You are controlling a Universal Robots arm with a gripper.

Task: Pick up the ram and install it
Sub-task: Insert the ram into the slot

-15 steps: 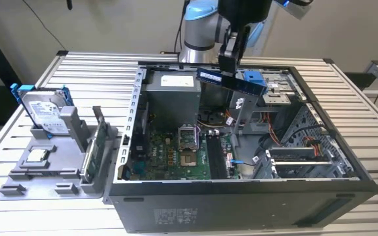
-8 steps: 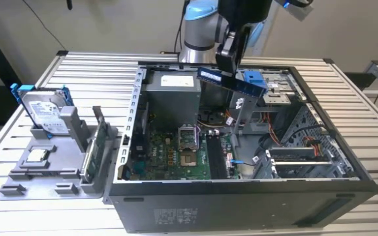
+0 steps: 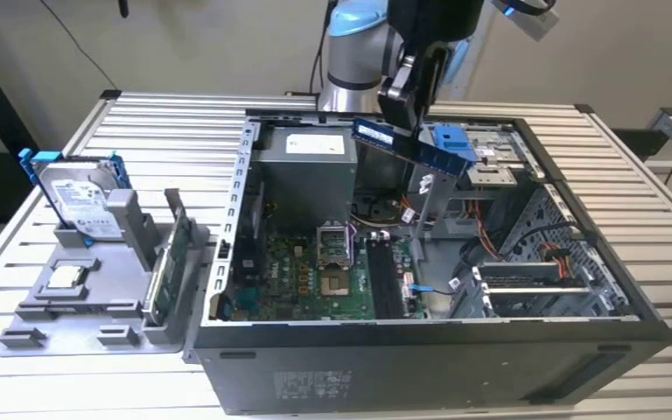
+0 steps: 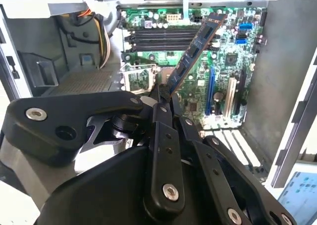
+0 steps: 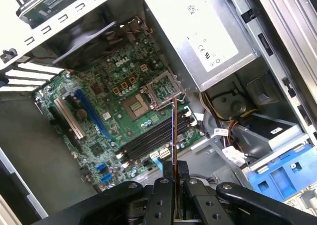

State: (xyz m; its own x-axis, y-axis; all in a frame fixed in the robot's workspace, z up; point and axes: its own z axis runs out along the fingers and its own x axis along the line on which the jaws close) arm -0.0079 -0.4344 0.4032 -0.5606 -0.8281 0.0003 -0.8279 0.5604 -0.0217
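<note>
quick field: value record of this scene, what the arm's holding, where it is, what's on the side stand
end effector: shut on the ram
ram: tilted, in the air above the open computer case
memory slots: empty, ram not yet seated
motherboard: lying on the case floor
hard drive: upright on the grey stand, to the exterior view's left of the case
</note>
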